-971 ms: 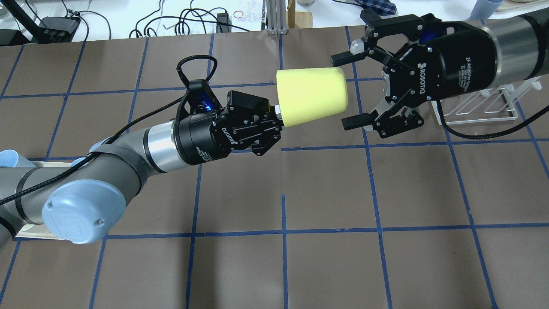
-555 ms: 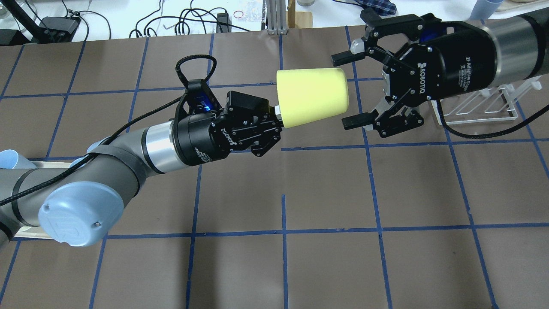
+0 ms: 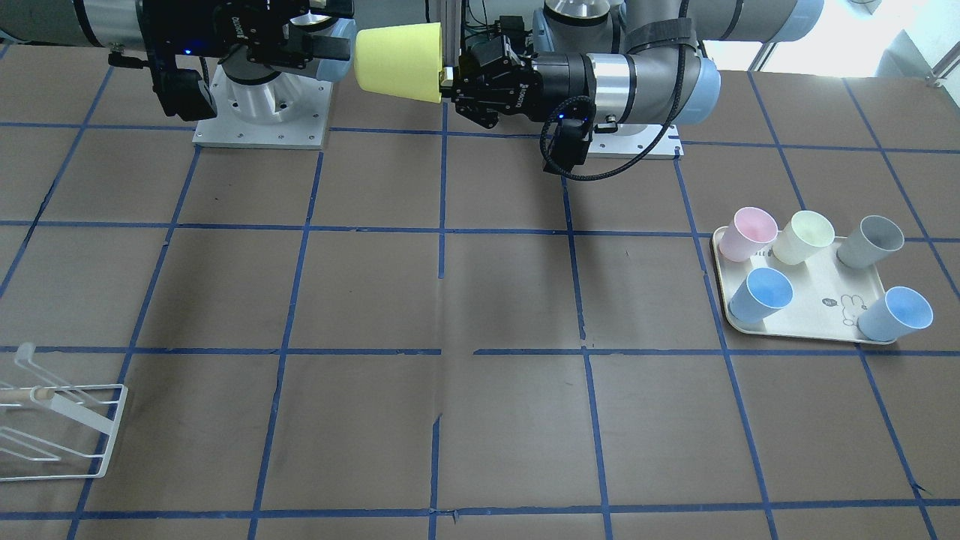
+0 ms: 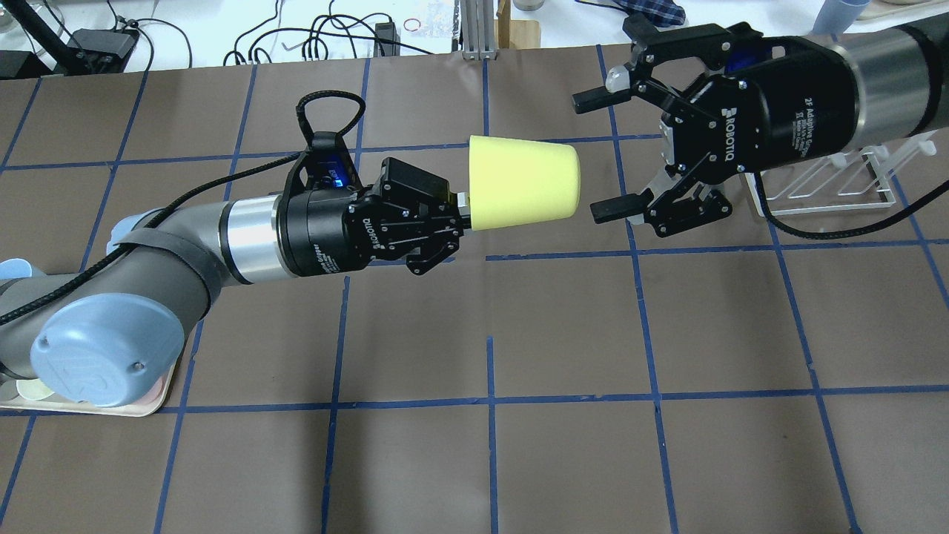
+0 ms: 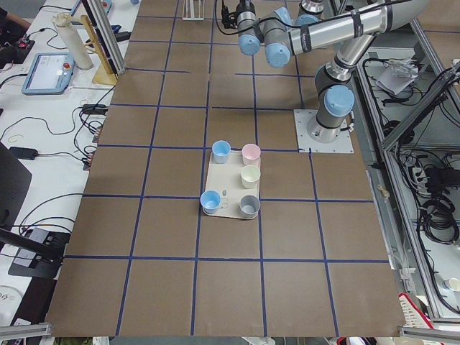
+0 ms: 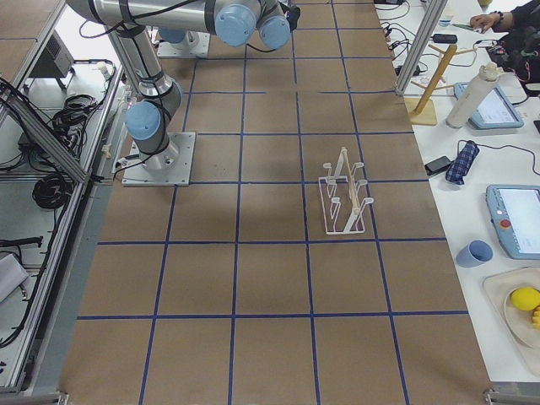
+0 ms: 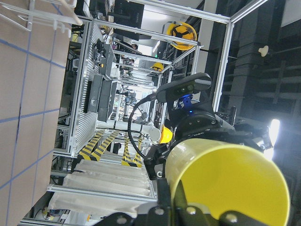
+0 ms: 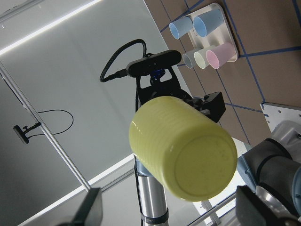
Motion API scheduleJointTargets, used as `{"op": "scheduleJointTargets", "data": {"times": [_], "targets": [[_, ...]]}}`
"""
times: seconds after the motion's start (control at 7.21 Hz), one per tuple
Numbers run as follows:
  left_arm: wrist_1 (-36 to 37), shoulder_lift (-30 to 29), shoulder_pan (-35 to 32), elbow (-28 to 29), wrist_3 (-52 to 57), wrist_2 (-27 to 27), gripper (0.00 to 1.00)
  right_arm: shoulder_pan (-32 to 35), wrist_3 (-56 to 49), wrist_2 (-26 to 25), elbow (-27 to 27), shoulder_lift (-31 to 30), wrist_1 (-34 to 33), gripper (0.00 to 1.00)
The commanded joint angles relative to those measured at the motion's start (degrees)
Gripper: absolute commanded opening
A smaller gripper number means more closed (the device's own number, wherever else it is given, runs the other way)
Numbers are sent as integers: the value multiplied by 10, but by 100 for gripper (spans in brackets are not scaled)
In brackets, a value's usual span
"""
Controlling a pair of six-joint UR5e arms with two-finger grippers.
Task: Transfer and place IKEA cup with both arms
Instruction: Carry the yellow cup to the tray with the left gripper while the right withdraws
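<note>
The yellow-green IKEA cup (image 4: 523, 184) hangs on its side above the table, base towards my right arm. My left gripper (image 4: 460, 208) is shut on its rim. It also shows in the front view (image 3: 397, 60) and the left wrist view (image 7: 230, 183). My right gripper (image 4: 595, 153) is open and empty. Its fingertips stand just beyond the cup's base, one on each side, apart from it. In the right wrist view the cup's base (image 8: 197, 165) faces the camera between the two fingers (image 8: 89, 209).
A cream tray (image 3: 810, 315) with pink, pale yellow, grey and two light blue cups sits on my left side. A white wire rack (image 4: 823, 185) stands under my right arm, and it also shows in the front view (image 3: 52, 427).
My left arm has drawn the cup back a little to the left, away from the right gripper, and levelled it. The right gripper has stayed open and still.
</note>
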Motion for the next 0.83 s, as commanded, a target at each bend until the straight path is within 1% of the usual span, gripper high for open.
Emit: {"op": "scheduleJointTargets", "data": {"times": [0.0, 0.14, 0.28, 0.55, 0.69], "targets": [[2, -1, 46, 2, -5, 69, 0, 0, 0, 0, 0, 0, 0, 100], [3, -1, 76, 3, -4, 113, 0, 0, 1, 0, 0, 0, 0, 100], [39, -10, 91, 3, -4, 164, 0, 0, 1, 1, 0, 1, 0, 100], [150, -31, 120, 4, -51, 332, 0, 0, 1, 2, 0, 1, -1, 100], [200, -45, 126, 12, -66, 430, 0, 0, 0, 2, 0, 0, -1, 100]]}}
